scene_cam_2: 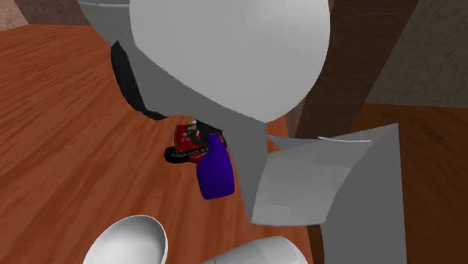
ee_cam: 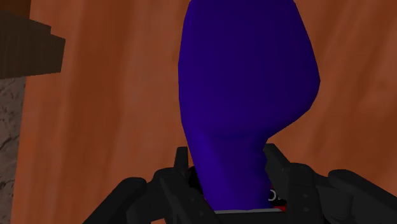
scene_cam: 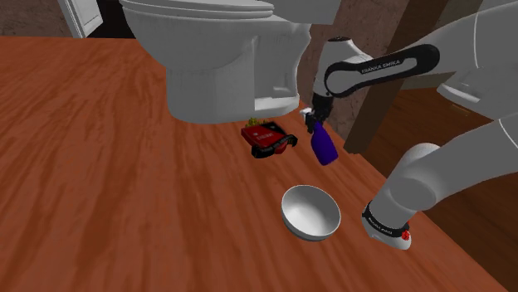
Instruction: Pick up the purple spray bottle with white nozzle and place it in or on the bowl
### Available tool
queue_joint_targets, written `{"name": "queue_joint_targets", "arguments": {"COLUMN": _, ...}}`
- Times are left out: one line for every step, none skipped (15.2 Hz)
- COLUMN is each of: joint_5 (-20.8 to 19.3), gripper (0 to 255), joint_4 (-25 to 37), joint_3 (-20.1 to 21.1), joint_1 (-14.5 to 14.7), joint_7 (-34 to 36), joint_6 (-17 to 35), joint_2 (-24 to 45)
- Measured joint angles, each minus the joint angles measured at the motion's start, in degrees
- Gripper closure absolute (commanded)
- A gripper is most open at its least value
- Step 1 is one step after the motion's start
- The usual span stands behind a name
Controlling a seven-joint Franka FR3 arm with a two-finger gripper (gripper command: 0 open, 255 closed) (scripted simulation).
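My black gripper [scene_cam: 314, 121] is shut on the neck of a purple spray bottle [scene_cam: 324, 148], whose body hangs down from the fingers at a tilt over the wooden floor. In the wrist view the fingers [ee_cam: 184, 175] clasp the bottle [ee_cam: 248, 83] at its narrow end, hiding the nozzle. A white bowl [scene_cam: 310, 212] sits upright on the floor, nearer the shoulder camera than the bottle and apart from it. In the second exterior view the bottle [scene_cam_2: 216, 171] is above and right of the bowl [scene_cam_2: 127, 241].
A red and black object [scene_cam: 267, 139] lies on the floor just left of the bottle, also seen as the red object [scene_cam_2: 187, 142]. A large white toilet [scene_cam: 216, 50] stands behind it. A dark wooden post [scene_cam: 373, 108] rises right of the gripper.
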Motion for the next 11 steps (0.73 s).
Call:
{"name": "queue_joint_targets", "arguments": {"joint_5": 0.4, "gripper": 255, "joint_4": -1.6, "joint_3": 1.2, "joint_1": 0.5, "joint_7": 1.5, "joint_6": -0.5, "joint_2": -1.9}}
{"name": "queue_joint_targets", "arguments": {"joint_5": 0.9, "gripper": 255, "joint_4": -2.6, "joint_3": 2.4, "joint_1": 1.1, "joint_7": 2.9, "joint_6": -1.3, "joint_2": -3.5}}
{"name": "queue_joint_targets", "arguments": {"joint_5": 1.4, "gripper": 255, "joint_4": -4.0, "joint_3": 3.5, "joint_1": 1.7, "joint_7": 4.2, "joint_6": -1.6, "joint_2": -5.2}}
{"name": "queue_joint_targets", "arguments": {"joint_5": 2.1, "gripper": 255, "joint_4": -5.3, "joint_3": 4.7, "joint_1": 2.4, "joint_7": 5.7, "joint_6": -1.8, "joint_2": -6.4}}
{"name": "queue_joint_targets", "arguments": {"joint_5": 2.7, "gripper": 255, "joint_4": -6.9, "joint_3": 5.8, "joint_1": 3.0, "joint_7": 6.8, "joint_6": -2.6, "joint_2": -8.6}}
{"name": "queue_joint_targets", "arguments": {"joint_5": 3.3, "gripper": 255, "joint_4": -7.6, "joint_3": 6.7, "joint_1": 3.6, "joint_7": 7.9, "joint_6": -3.4, "joint_2": -10.0}}
{"name": "queue_joint_targets", "arguments": {"joint_5": 4.1, "gripper": 255, "joint_4": -8.6, "joint_3": 7.8, "joint_1": 4.4, "joint_7": 9.1, "joint_6": -4.0, "joint_2": -11.5}}
{"name": "queue_joint_targets", "arguments": {"joint_5": 5.2, "gripper": 255, "joint_4": -9.2, "joint_3": 9.3, "joint_1": 5.5, "joint_7": 10.8, "joint_6": -4.7, "joint_2": -12.7}}
{"name": "queue_joint_targets", "arguments": {"joint_5": 6.0, "gripper": 255, "joint_4": -10.1, "joint_3": 10.3, "joint_1": 6.2, "joint_7": 11.9, "joint_6": -5.2, "joint_2": -14.0}}
{"name": "queue_joint_targets", "arguments": {"joint_5": 6.7, "gripper": 255, "joint_4": -11.1, "joint_3": 11.7, "joint_1": 7.4, "joint_7": 13.5, "joint_6": -5.3, "joint_2": -15.5}}
{"name": "queue_joint_targets", "arguments": {"joint_5": 6.1, "gripper": 255, "joint_4": -11.3, "joint_3": 12.8, "joint_1": 8.3, "joint_7": 14.8, "joint_6": -5.8, "joint_2": -16.8}}
